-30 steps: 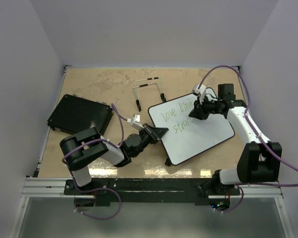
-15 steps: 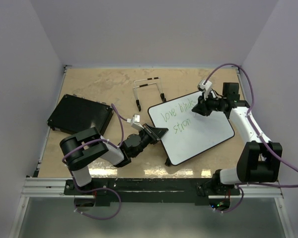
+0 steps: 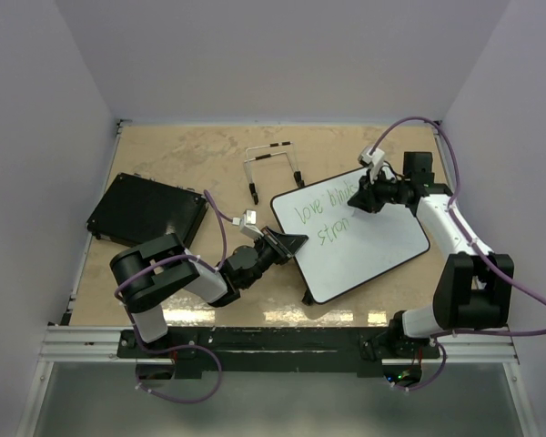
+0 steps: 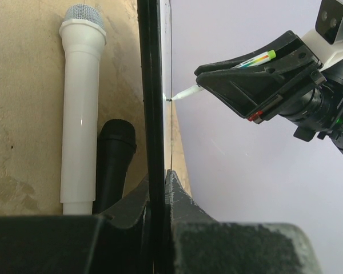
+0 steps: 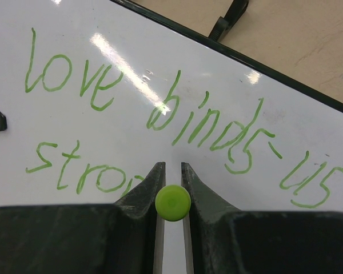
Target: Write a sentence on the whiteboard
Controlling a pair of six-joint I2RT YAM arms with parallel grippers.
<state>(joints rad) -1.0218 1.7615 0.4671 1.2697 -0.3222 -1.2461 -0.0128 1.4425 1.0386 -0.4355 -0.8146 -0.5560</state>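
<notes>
The whiteboard (image 3: 369,250) lies tilted at centre right of the table, seen edge-on in the left wrist view as a black frame (image 4: 151,85). My left gripper (image 3: 291,243) (image 4: 160,185) is shut on that frame at the board's left edge. My right gripper (image 3: 357,202) (image 5: 172,171) is shut on a green marker (image 5: 172,202), whose white tip (image 4: 186,92) touches the board. The sentence (image 5: 160,108) in thin green reads "love binds us" with "stron" (image 3: 332,232) below; the marker sits just past the last letter.
A black textured pad (image 3: 147,210) lies at the left. A wire stand (image 3: 271,164) sits behind the board. A white microphone (image 4: 80,114) and a black microphone (image 4: 115,154) lie on the table under the raised board.
The right gripper shifted right and away over the board's upper part, then came back a little. The second line still reads "stron". The left gripper has not moved.
</notes>
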